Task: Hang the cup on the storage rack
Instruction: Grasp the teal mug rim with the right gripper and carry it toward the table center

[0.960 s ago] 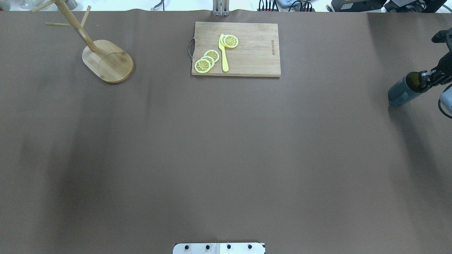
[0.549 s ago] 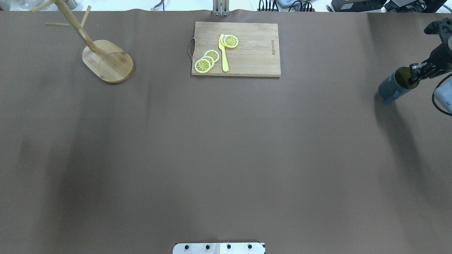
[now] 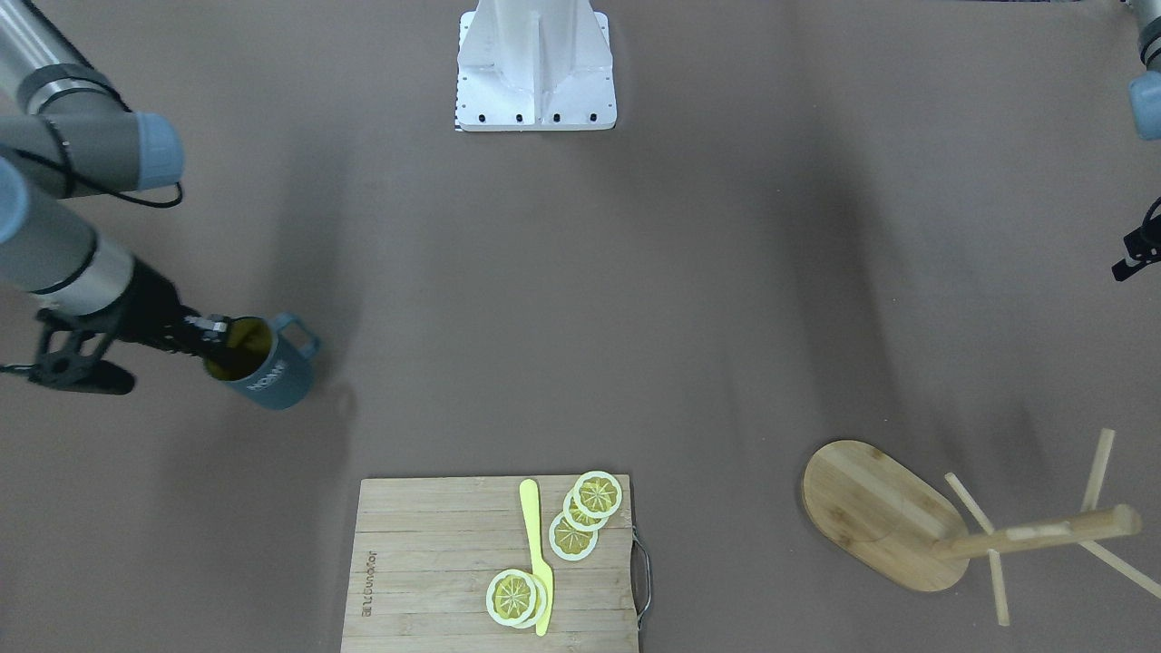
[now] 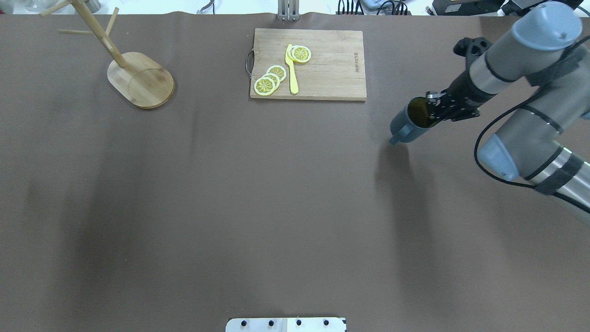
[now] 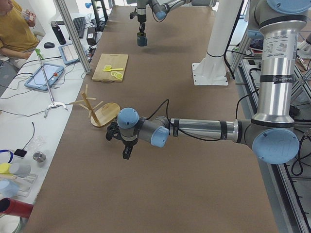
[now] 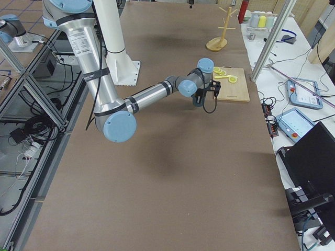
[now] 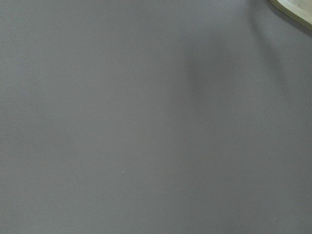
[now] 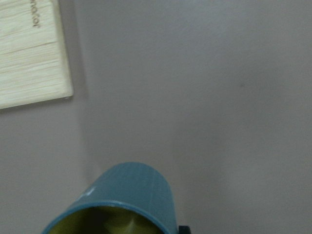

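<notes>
The carry is in hand: the right end effector point(image 4: 432, 109) pinches the cup point(image 4: 406, 128) by its rim, above the counter point(image 4: 295, 207), just right of the cutting board point(image 4: 332, 69). The cup hangs near upright, long axis vertical, mouth up, handle turned left. Next comes a long traverse to the storage rack point(image 4: 140, 80), far left, lining the handle up with a peg. The left end effector point(image 5: 127, 154) is empty, above the table; I cannot tell whether it is open or closed.

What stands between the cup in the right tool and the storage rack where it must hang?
Only the cutting board, with lemon slices and a knife, lies between the cup and the storage rack. It is flat, and the right tool seems to hold the cup above the table, so it probably clears it.
</notes>
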Controlling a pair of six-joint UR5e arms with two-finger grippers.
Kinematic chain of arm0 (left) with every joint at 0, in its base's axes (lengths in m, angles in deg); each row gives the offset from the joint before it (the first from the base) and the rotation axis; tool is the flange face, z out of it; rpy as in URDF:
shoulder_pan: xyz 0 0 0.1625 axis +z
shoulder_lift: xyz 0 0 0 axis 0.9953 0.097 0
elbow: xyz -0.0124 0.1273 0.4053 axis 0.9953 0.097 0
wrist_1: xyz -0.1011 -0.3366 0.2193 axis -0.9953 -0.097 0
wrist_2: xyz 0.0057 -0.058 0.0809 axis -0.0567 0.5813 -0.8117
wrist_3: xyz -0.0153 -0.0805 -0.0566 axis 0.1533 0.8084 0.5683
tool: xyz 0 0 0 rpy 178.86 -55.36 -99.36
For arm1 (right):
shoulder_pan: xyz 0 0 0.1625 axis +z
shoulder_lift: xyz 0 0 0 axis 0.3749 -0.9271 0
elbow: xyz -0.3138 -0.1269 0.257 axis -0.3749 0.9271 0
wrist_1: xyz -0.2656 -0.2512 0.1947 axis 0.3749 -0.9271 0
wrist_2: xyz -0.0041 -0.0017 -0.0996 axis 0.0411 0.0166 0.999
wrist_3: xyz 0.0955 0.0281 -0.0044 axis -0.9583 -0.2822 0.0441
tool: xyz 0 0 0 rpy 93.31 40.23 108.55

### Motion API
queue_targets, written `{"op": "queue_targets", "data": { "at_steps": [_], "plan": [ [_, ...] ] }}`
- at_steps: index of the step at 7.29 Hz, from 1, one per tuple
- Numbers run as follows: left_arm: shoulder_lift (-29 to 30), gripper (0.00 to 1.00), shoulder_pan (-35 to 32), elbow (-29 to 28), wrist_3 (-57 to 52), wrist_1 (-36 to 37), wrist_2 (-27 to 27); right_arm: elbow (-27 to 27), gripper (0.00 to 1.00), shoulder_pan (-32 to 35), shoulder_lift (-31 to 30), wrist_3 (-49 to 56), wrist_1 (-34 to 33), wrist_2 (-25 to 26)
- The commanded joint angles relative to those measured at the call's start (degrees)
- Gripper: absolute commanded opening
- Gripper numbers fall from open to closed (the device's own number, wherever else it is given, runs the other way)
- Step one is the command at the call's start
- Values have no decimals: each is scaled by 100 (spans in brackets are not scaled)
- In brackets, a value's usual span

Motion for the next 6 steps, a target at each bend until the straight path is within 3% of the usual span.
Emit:
{"op": "queue_targets", "data": {
  "at_steps": [1,3,6],
  "plan": [
    [62,98,63,-14,4,-9,-15,-53,0,-1173,865,-1788,-8,909],
    [97,98,90,-31,-4,-9,-24,52,0,-1720,1263,-2329,-26,1367],
    [97,98,142,-14,4,-26,-15,132,0,-1950,1563,-2595,-322,1484]
  ]
}}
